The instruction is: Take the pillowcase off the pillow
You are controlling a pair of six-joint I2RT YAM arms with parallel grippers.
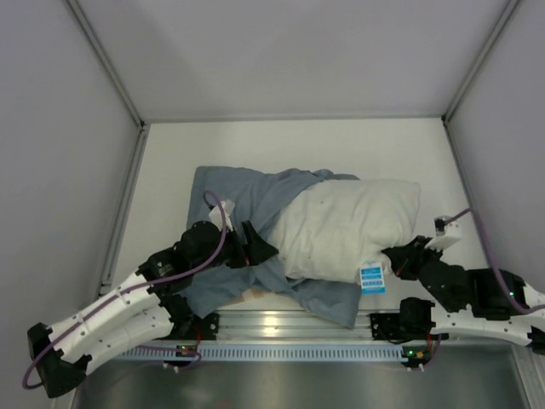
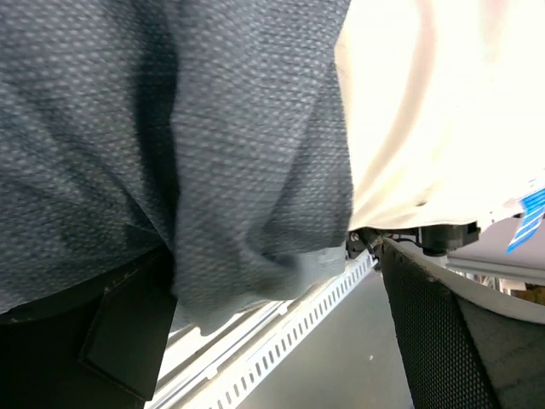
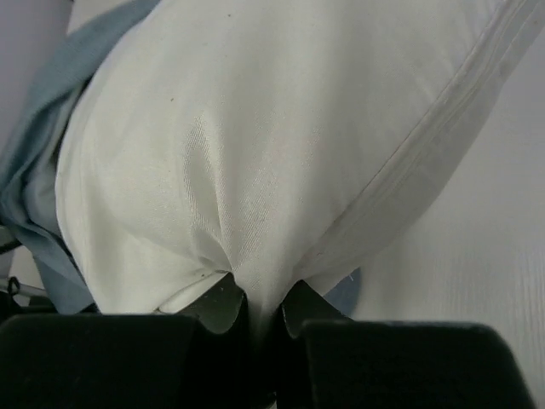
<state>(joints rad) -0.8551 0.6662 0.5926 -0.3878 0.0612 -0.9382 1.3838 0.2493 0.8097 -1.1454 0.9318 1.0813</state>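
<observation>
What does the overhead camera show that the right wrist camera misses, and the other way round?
Only the overhead view shows both arms, the pillow lying roughly half out of the bunched pillowcase, the blue label at its near corner, and the left tool against the cloth. Only the right wrist view shows up close the right tool pinching a fold of white pillow fabric. Both show the white pillow with blue-grey pillowcase on the side away from the right arm.

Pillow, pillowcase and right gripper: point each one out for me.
pillow (image 1: 341,226): top external view, bare white middle.
pillowcase (image 1: 247,192): top external view, bunched grey-blue cloth left of the pillow.
right gripper (image 3: 263,303): right wrist view, between fingertips pinching the pillow's fabric.
</observation>
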